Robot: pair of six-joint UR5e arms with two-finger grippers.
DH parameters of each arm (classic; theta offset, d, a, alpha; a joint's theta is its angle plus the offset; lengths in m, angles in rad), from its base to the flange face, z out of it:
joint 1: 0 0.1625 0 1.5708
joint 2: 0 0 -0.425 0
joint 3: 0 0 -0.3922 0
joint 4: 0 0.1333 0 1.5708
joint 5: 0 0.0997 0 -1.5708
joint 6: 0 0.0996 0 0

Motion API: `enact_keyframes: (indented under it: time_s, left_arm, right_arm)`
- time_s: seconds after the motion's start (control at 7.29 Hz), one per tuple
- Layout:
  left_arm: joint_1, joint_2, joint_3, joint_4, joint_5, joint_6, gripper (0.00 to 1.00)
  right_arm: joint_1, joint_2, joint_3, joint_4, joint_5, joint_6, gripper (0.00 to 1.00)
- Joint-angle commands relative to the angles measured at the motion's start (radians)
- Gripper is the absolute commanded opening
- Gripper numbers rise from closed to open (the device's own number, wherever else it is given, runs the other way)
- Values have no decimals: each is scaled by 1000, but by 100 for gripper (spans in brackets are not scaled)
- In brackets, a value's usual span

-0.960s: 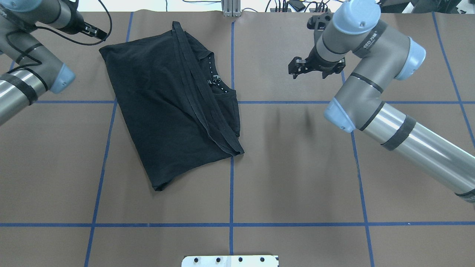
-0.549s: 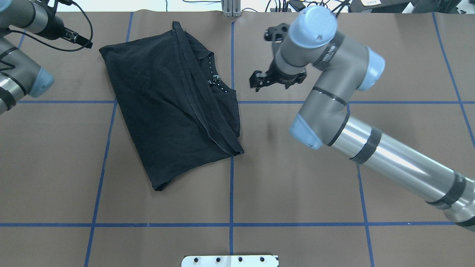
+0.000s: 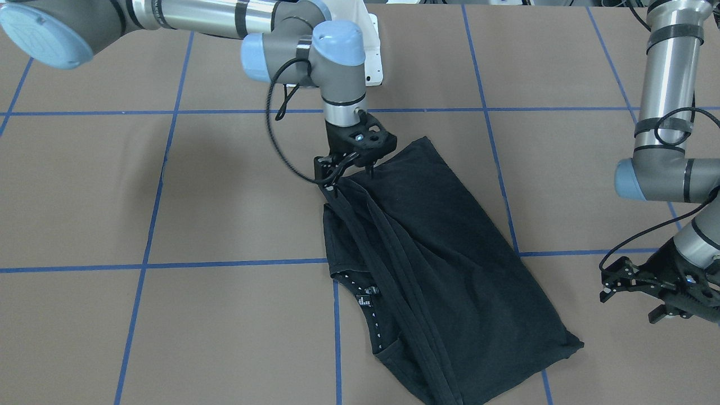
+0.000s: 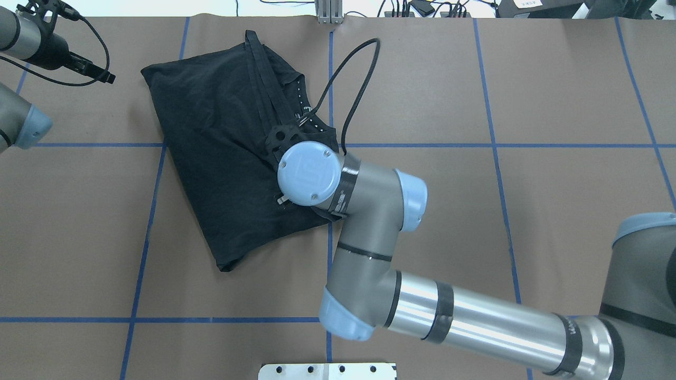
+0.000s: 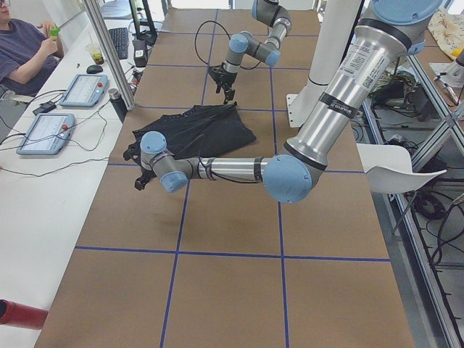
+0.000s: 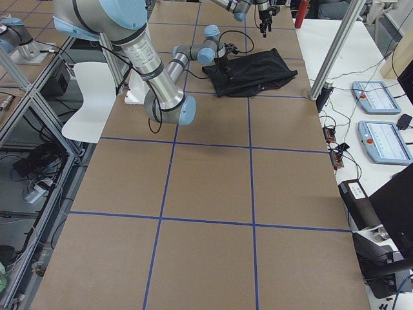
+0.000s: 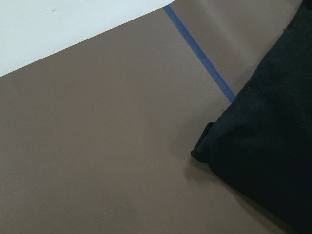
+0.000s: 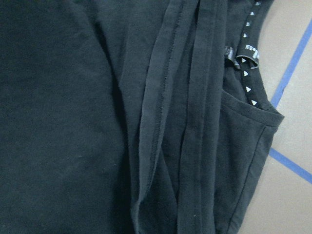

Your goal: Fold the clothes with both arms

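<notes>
Folding step: the right claw (image 3: 346,171) is at a corner of the black shirt (image 3: 450,253). I think it wants to grab that corner and fold it over.
Right claw: its fingers look spread, with nothing in them. It hangs just above the cloth.
Left claw (image 3: 630,295): open and empty, not touching the cloth.
Shirt: flat on the brown table (image 3: 169,197), right under the right claw. Its other end is near the left claw's fingers.
Doing it well: go straight down and pinch all the layers at the corner, not only the top strip. Both claws should lift together, low and slow, so the cloth does not bunch.
</notes>
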State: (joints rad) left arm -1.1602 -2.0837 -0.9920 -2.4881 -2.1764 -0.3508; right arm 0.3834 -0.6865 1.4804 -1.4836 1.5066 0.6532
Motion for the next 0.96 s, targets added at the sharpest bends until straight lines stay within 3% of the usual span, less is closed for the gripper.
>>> enact_keyframes:
  time_s: [0.0, 0.14, 0.55, 0.82]
  left_arm:
    - [1, 1, -1, 0, 0, -4, 100]
    - [1, 1, -1, 0, 0, -4, 100]
    - [1, 1, -1, 0, 0, -4, 100]
    - [1, 1, -1, 0, 0, -8, 100]
  right_arm:
    - [-37, 1, -12, -7, -59, -81, 76]
    - [-35, -2, -18, -7, -59, -98, 61]
    - [-37, 4, -55, 5, -60, -96, 54]
    - [-37, 4, -58, 5, -60, -95, 39]
